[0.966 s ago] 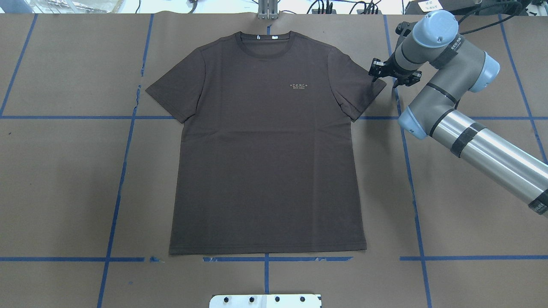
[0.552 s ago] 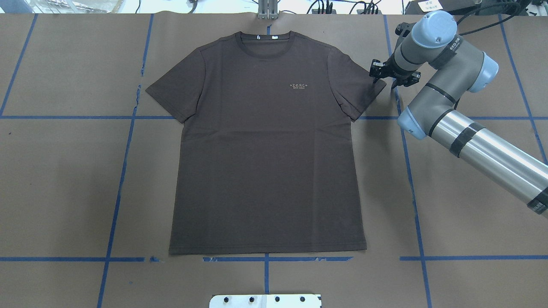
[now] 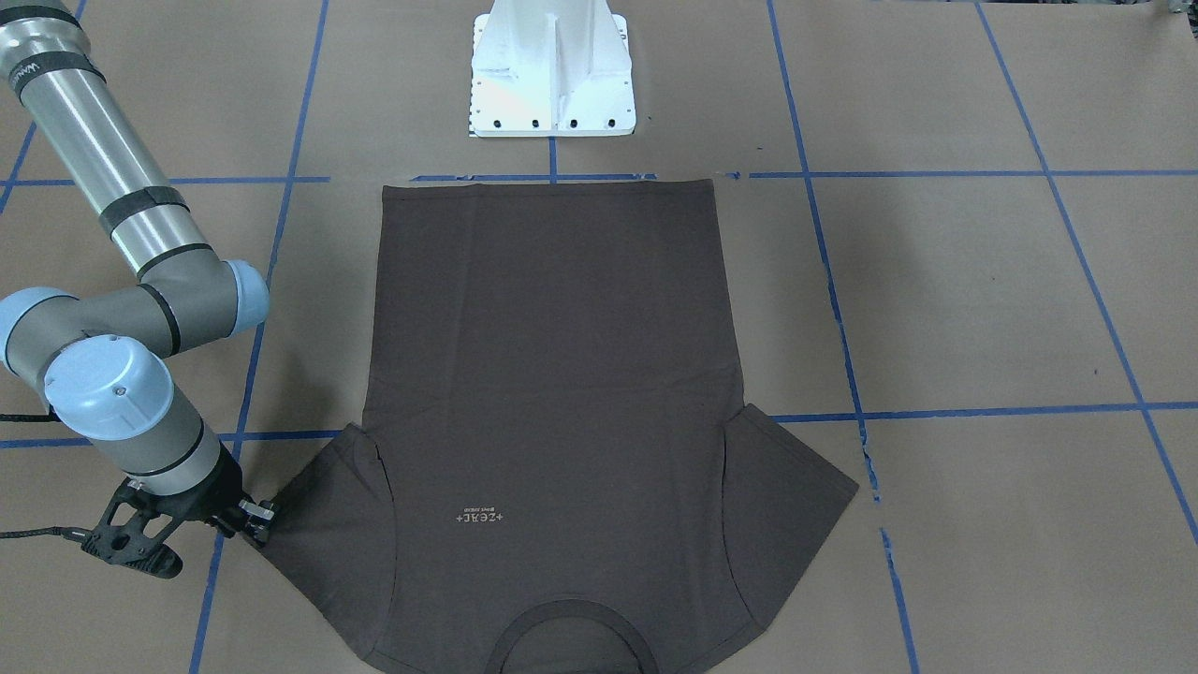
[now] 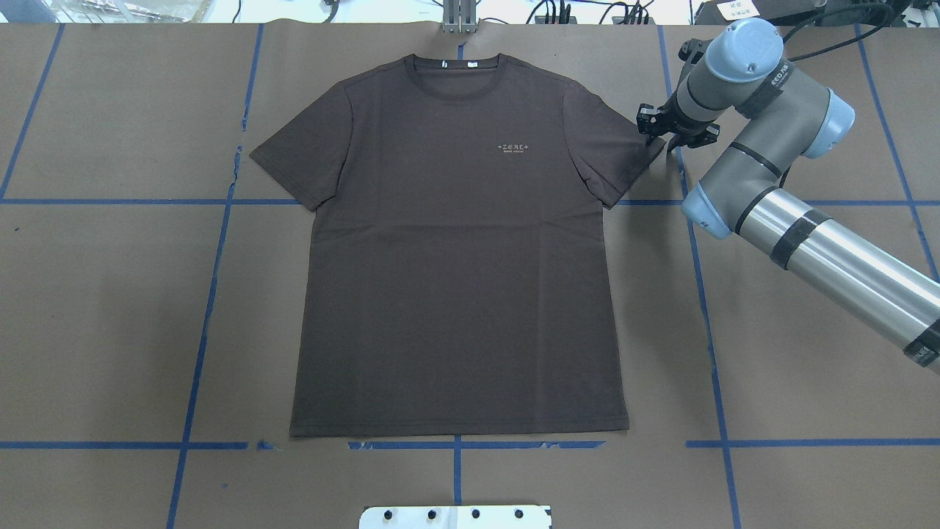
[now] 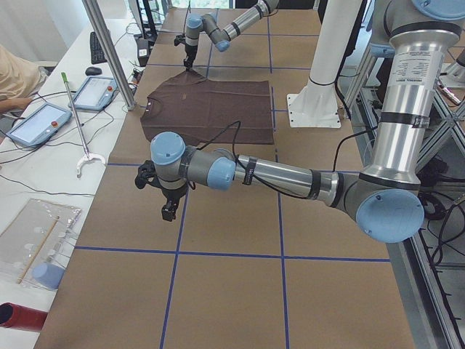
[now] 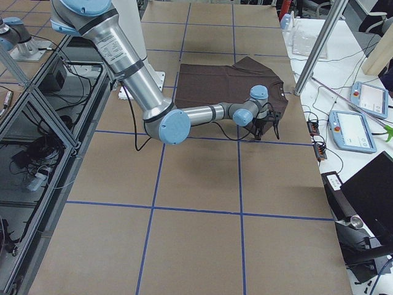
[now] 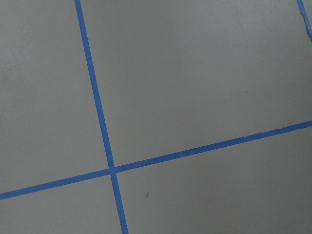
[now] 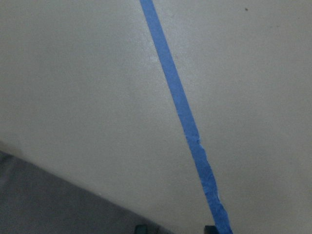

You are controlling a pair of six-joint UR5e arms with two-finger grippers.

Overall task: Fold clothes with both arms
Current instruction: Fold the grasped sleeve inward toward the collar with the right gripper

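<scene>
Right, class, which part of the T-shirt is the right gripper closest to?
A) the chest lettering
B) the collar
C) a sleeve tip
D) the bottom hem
C: the right gripper is at the outer corner of one sleeve of the T-shirt.

Silver-tubed right arm (image 4: 844,257), grey joints (image 4: 778,95), light blue caps (image 4: 742,48), black tape bands (image 4: 797,239), black pincer (image 3: 255,522), thin black cable (image 3: 47,534)

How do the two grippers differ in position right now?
The right gripper sits low at a sleeve tip of the T-shirt. The left gripper hangs over the table, well clear of the T-shirt. The right shows overhead, the left only in the left side view. Both point downward.
</scene>
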